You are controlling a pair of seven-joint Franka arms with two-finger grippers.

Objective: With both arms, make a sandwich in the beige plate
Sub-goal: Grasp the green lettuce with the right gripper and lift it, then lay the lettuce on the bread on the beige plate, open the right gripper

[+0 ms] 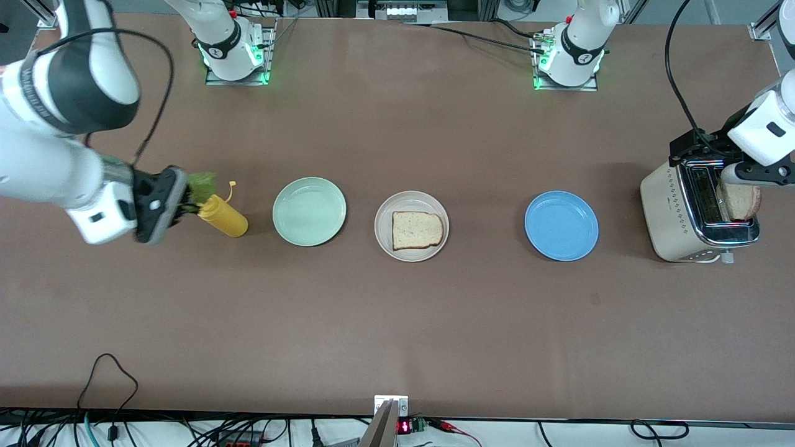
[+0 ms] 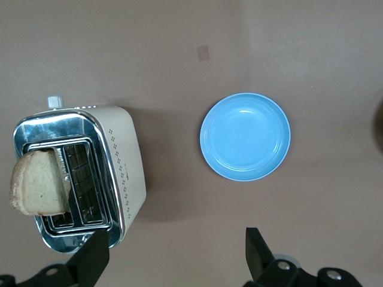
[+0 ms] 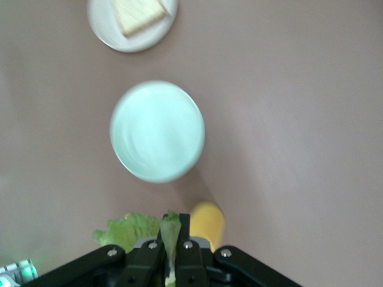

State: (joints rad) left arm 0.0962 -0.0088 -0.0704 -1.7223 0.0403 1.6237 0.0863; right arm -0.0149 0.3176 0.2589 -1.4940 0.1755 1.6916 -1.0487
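Note:
The beige plate (image 1: 412, 205) sits mid-table with one toast slice (image 1: 417, 230) on it; both show in the right wrist view too, plate (image 3: 108, 33) and slice (image 3: 137, 13). A second toast slice (image 1: 742, 200) sticks up out of the toaster (image 1: 674, 211) and leans in its slot (image 2: 39, 182). My left gripper (image 1: 751, 180) hangs over the toaster, open and empty (image 2: 175, 257). My right gripper (image 1: 180, 198) is shut on the green lettuce leaf (image 1: 202, 183), above the table by the yellow bottle. The leaf is pinched between its fingers (image 3: 170, 230).
A yellow squeeze bottle (image 1: 223, 216) stands right beside the right gripper. A mint-green plate (image 1: 309, 211) lies between the bottle and the beige plate. A blue plate (image 1: 561, 225) lies between the beige plate and the toaster, also in the left wrist view (image 2: 245, 136).

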